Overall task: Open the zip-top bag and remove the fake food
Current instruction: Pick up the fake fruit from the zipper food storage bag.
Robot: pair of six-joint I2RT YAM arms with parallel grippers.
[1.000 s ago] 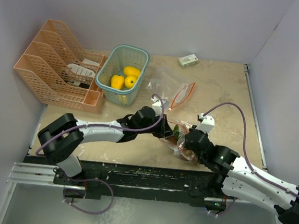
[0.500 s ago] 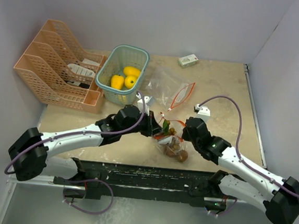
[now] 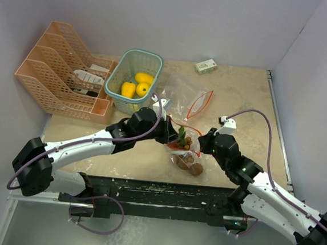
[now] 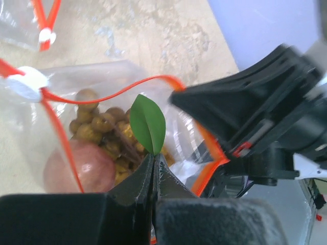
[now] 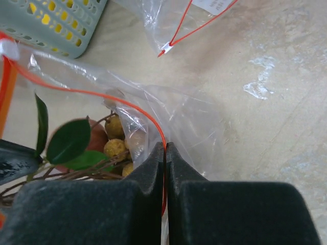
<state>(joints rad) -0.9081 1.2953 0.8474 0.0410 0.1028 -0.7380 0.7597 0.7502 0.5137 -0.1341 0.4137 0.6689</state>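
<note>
**Table (image 3: 240,100) with bag (image 3: 179,153) held open**

Yellow fruits (image 3: 136,84) lie in the basket (image 3: 128,105). The left gripper (image 3: 171,136) is clenched on a leafy stem in the bag's opening. The right gripper (image 3: 201,144) is clamped on the bag's rim. Food (image 3: 189,164) hangs inside. Next, the left gripper will probably pull the leafy stem out.

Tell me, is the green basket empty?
No, several yellow fruits lie inside the basket.
</note>
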